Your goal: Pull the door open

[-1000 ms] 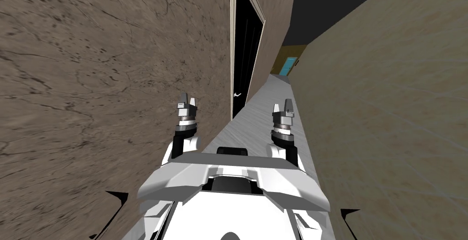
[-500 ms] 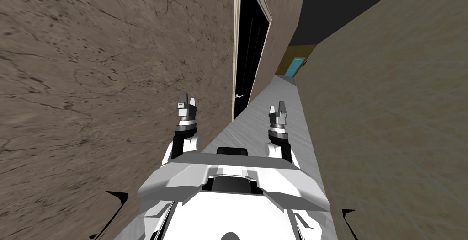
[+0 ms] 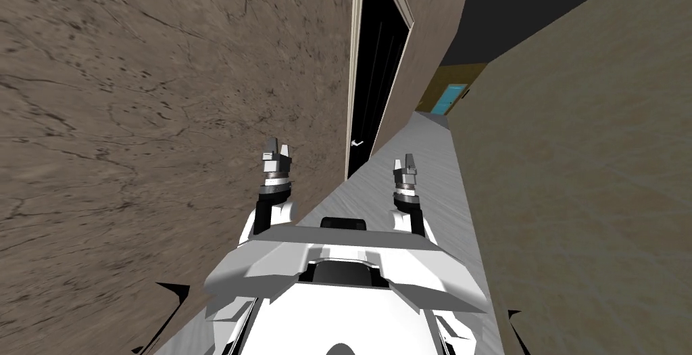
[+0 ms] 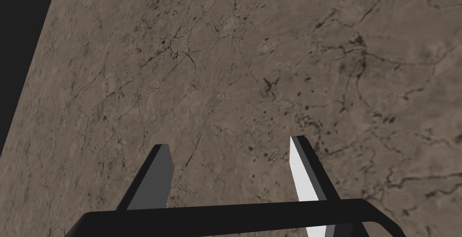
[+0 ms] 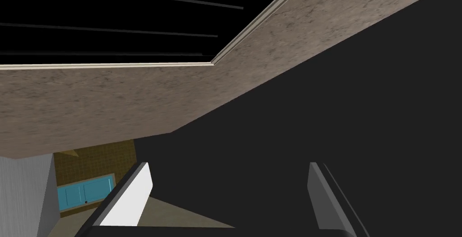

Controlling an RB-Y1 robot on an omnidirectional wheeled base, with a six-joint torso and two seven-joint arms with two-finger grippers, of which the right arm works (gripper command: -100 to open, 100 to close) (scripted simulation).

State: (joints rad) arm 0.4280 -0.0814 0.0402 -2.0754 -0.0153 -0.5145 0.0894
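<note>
A narrow corridor runs away to the far end. The left wall (image 3: 155,114) stands very near. It is brown and stone-like, veined with dark cracks. The right wall (image 3: 595,188) is plain olive-tan with a faint mottle. Between them lies a pale grey floor (image 3: 436,161) with a fine streaked grain. At the far end a mustard-brown wall (image 3: 473,74) holds a turquoise panel (image 3: 449,99). Above the walls is a black area (image 3: 520,6). The light is flat and even.
</note>
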